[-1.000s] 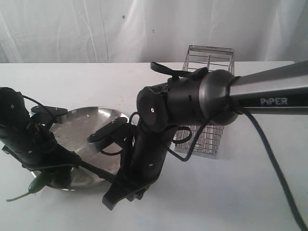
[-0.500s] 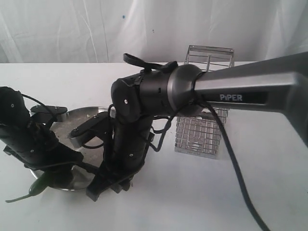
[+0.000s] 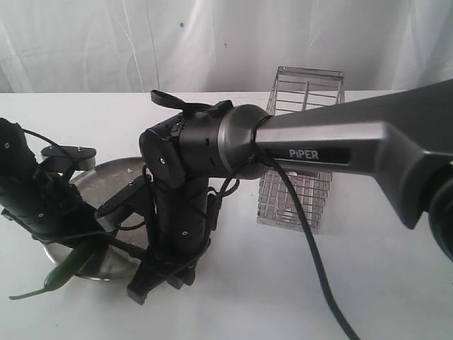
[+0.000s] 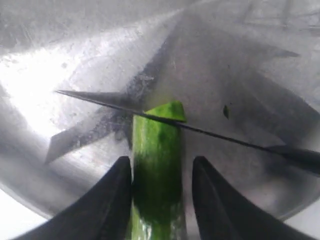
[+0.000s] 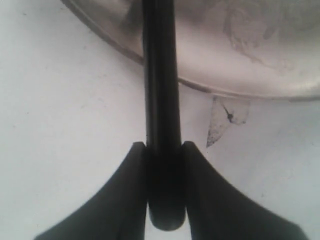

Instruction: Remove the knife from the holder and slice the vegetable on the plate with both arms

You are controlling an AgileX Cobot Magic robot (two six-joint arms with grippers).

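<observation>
Both gripping: left hand pinches vegetable, right hand knife handle; blade crosses vegetable's long axis near tip.

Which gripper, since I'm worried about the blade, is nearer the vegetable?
Left. The left gripper grips the vegetable itself; the right gripper holds the knife handle, just outside the plate rim.

A white table spreads under the right gripper; beyond it hangs a white draped backdrop (softly creased, evenly lit).
</observation>
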